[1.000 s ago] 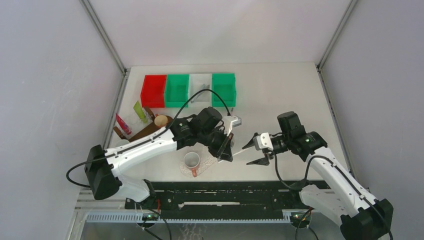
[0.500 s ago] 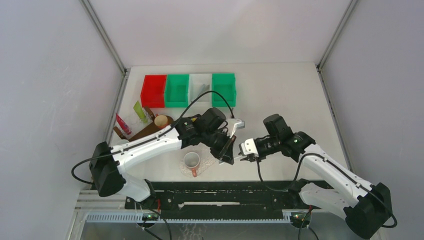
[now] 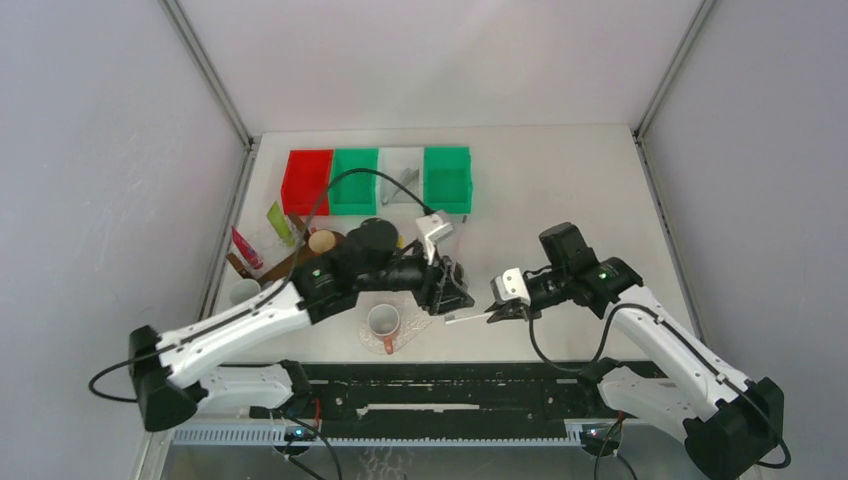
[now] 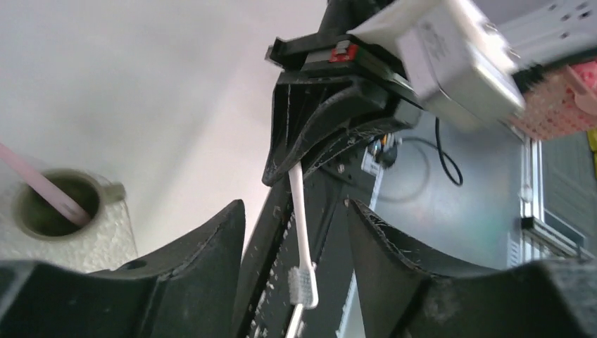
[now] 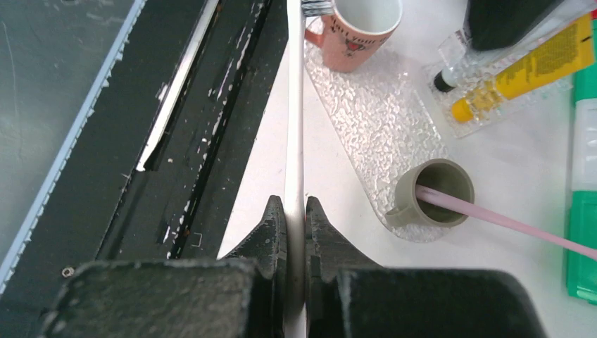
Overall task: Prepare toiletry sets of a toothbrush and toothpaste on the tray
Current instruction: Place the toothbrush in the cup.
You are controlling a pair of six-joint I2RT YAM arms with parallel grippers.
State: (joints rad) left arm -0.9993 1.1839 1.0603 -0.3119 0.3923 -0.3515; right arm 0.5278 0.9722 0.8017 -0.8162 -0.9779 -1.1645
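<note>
Overhead, open table (image 3: 570, 190) stretches right of and behind the right arm. The left gripper (image 3: 458, 298) stands with jaws apart, touching nothing, close beside the right gripper (image 5: 294, 205). That one is clamped on the white toothbrush (image 5: 294, 120), held level above the table's near edge, bristles beside the pink mug (image 5: 355, 28) at the clear tray's (image 5: 373, 105) rim.

Bright, even light from above, soft shadows on the table (image 3: 560, 190). Left wrist view: near fingers (image 4: 176, 274) dark and blurry. Right wrist view: white toothbrush (image 5: 294, 105) crisp.
</note>
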